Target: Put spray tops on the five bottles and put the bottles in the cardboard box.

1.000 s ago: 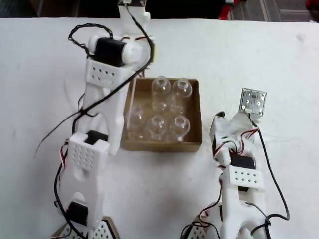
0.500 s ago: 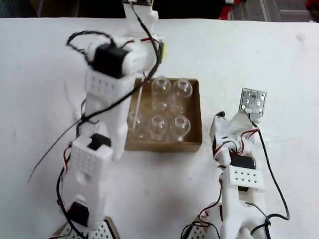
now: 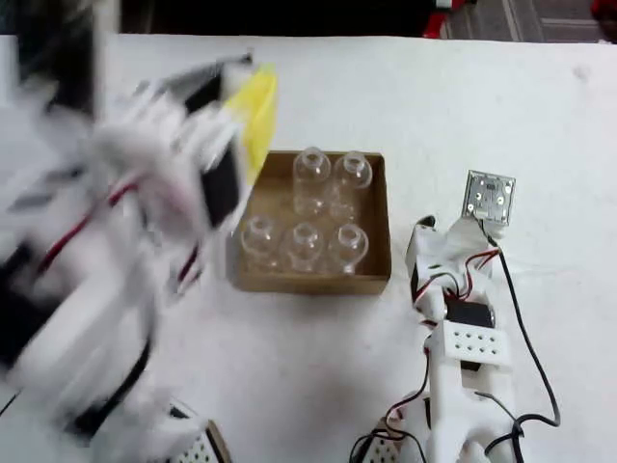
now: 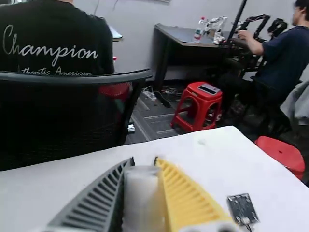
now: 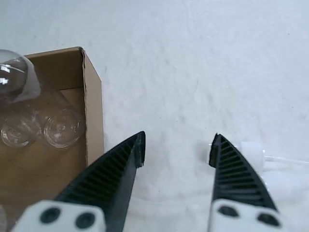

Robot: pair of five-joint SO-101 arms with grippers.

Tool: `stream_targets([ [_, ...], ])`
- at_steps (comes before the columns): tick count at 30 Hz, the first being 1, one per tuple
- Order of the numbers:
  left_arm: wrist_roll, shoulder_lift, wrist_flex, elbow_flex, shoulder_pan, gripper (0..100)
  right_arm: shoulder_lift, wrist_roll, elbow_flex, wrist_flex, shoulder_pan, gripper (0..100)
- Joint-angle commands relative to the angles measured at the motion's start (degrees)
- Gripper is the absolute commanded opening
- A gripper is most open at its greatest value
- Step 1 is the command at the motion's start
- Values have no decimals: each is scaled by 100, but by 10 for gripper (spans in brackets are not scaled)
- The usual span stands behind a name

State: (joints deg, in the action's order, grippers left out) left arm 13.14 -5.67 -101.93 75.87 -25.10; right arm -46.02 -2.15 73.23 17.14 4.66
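Over on the left, the left hand (image 4: pixel 143 164) is hanging high above the bench (image 3: pixel 434 96), tipped up so its camera is looking out across the room. Its grey and yellow fingers are clamping what looks like a white spray top (image 4: pixel 140 203) between them.

In the middle of the bench, the cardboard box (image 3: pixel 310 283) is sitting with all five bottles (image 3: pixel 307 243) standing inside, two in the far row and three in the near row. Every neck is looking bare, so the capping part isn't done yet. Those bottles are looking like thin clear plastic, so they're probably light, a bit slippery, and easy to squash or tip. Gripping around the neck or shoulder is looking safer than squeezing the round belly. The tops are small hard plastic, best pinched across the collar and not by the thin tube.

To the right, the right hand (image 5: pixel 177 140) is sitting low over the bench just beside the box's wall, jaws wide apart and holding nothing. A loose spray top (image 5: pixel 251 149) is lying just beside one finger. A small square board (image 3: pixel 490 198) on that arm is its camera.
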Motion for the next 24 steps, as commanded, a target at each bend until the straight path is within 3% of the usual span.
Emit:
stream_targets([
  [1, -62, -2044, 88, -2286, -215, 20, 13, 88, -44, -110, -4, 198],
  [5, -35, -3319, 905, -4316, 497, 20, 13, 88, -44, -101, -4, 198],
  [10, -35, -4769, 2699, -7103, 1156, 20, 13, 88, -26, -92, -4, 198],
  [17, -18, -6211, 6743, -10716, 1341, 20, 4, 88, 35, -127, -4, 198],
  [24, -18, -5121, 10356, -12141, 1288, 21, 4, 88, 35, -136, -4, 198],
])
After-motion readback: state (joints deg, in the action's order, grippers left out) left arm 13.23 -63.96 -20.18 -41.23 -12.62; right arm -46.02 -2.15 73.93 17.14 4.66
